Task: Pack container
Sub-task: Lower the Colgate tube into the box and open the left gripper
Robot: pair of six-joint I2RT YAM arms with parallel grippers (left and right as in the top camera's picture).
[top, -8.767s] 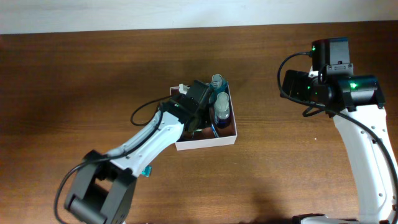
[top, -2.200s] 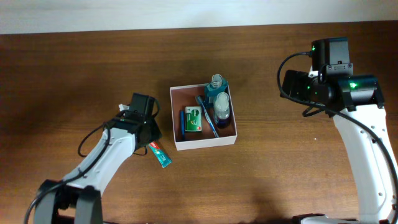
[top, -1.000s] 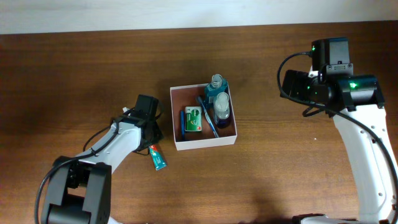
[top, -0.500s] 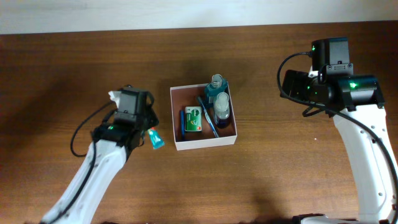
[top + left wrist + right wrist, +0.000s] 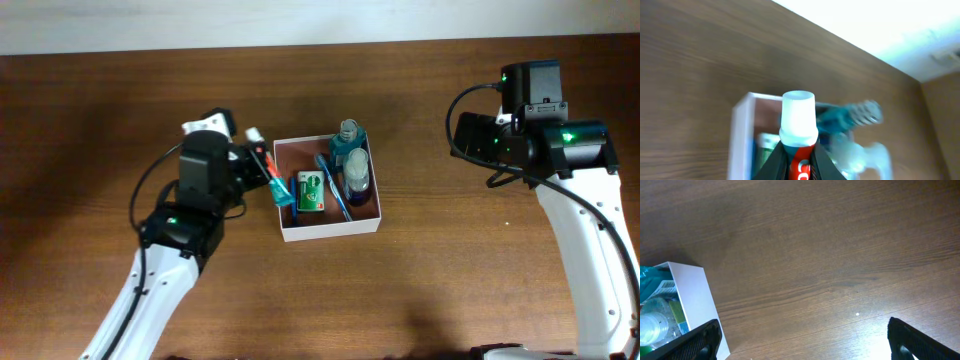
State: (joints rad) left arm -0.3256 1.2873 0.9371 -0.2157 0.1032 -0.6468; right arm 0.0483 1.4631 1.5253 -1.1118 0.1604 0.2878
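Observation:
The container (image 5: 330, 230) is a square white-walled box with a reddish-brown inside, at the table's middle. In it lie a green packet (image 5: 310, 192), a blue toothbrush (image 5: 334, 190) and clear bottles with teal parts (image 5: 352, 160). My left gripper (image 5: 262, 168) is shut on a red and teal toothpaste tube (image 5: 272, 180) and holds it over the box's left wall. In the left wrist view the tube (image 5: 801, 159), with its white cap, points at the box (image 5: 740, 145). My right gripper (image 5: 802, 340) is open and empty, off to the right of the box (image 5: 692, 292).
The wooden table (image 5: 450, 280) runs all round the box. The right arm (image 5: 560, 170) stands at the right side. The table's far edge meets a white wall (image 5: 300, 20) at the top.
My left gripper has lifted the toothpaste tube off the table left of the box and carried it up and right to the box's left wall. The right arm has not moved.

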